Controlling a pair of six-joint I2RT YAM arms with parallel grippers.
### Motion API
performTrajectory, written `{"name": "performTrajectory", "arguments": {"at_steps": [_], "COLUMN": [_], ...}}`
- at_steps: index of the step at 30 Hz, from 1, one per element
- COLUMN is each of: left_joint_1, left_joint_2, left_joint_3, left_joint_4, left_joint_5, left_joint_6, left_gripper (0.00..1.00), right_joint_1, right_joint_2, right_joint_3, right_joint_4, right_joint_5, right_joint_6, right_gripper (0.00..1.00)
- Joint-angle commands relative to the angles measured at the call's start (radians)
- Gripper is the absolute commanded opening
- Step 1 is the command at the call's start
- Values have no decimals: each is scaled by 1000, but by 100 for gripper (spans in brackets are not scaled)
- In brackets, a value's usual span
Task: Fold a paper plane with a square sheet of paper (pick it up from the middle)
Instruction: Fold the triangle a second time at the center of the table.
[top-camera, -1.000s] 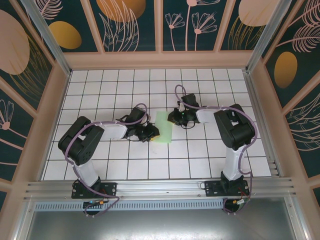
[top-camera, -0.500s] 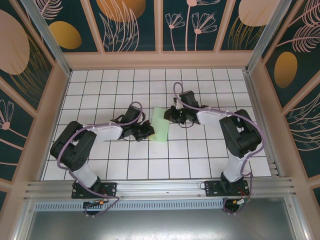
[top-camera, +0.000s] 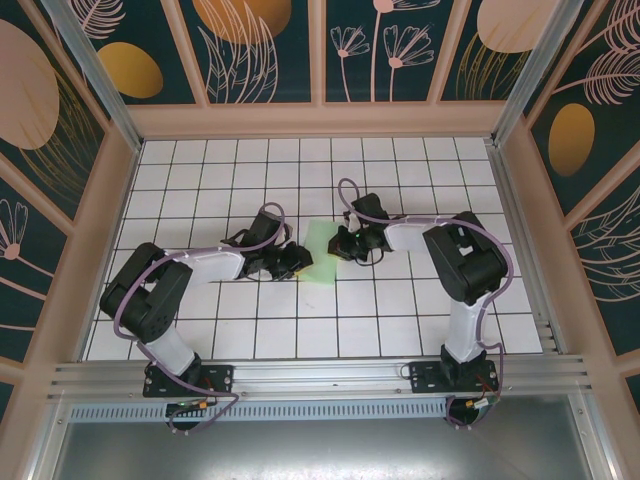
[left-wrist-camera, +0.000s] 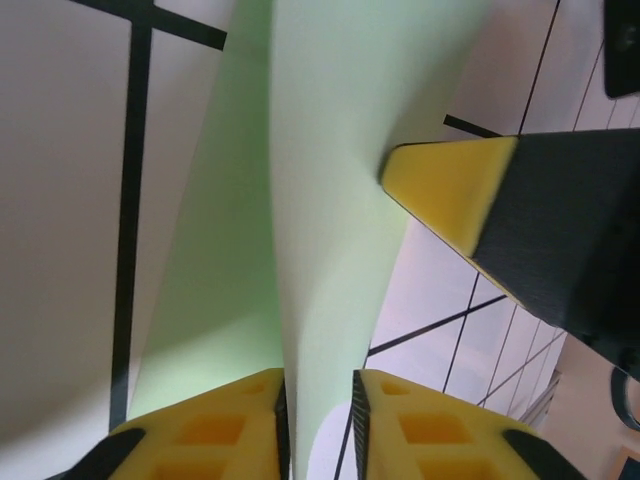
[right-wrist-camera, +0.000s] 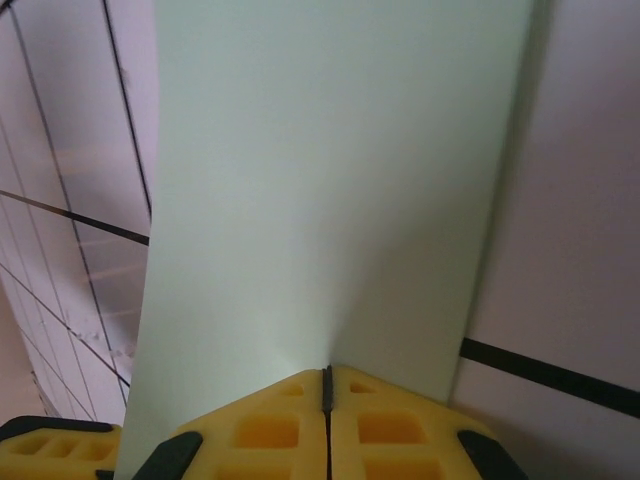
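Up close, right pincer (right-wrist-camera: 327, 372) tight on paper (right-wrist-camera: 330, 180); left pincer (left-wrist-camera: 318, 385) ajar around it.

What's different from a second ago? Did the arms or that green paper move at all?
The right fingers, pinched shut on the square sheet of paper, slid in toward the left fingers and a little nearer the arms' bases. The left fingers, slightly apart around the sheet, barely moved, and the sheet stayed on the same tiles.
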Motion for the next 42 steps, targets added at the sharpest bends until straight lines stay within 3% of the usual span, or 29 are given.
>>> {"name": "performTrajectory", "arguments": {"at_steps": [1, 9, 16, 24, 27, 34, 42], "left_joint_1": [5, 5, 5, 6, 5, 5, 5], "left_joint_2": [-20, -15, 35, 93, 104, 104, 104], "left_joint_3": [-16, -11, 11, 18, 17, 4, 1], "left_joint_4": [56, 180, 247, 264, 260, 238, 226], "left_joint_5": [49, 140, 155, 146, 134, 100, 88], "left_joint_6": [-3, -37, -53, -48, -43, -30, -21], "left_gripper": [29, 34, 35, 38, 35, 16, 6], "right_joint_1": [5, 5, 5, -25, -40, -35, -7], "right_joint_2": [27, 49, 47, -113, -174, -229, -227], "right_joint_3": [11, 26, 30, -31, -59, -171, -215], "right_joint_4": [-55, -98, -102, 31, 38, 129, 203], "right_joint_5": [29, 52, 44, -15, -15, -108, -149], "right_joint_6": [-16, -22, -20, 39, 34, 44, 67], "right_gripper": [8, 8, 8, 13, 18, 29, 34]}}
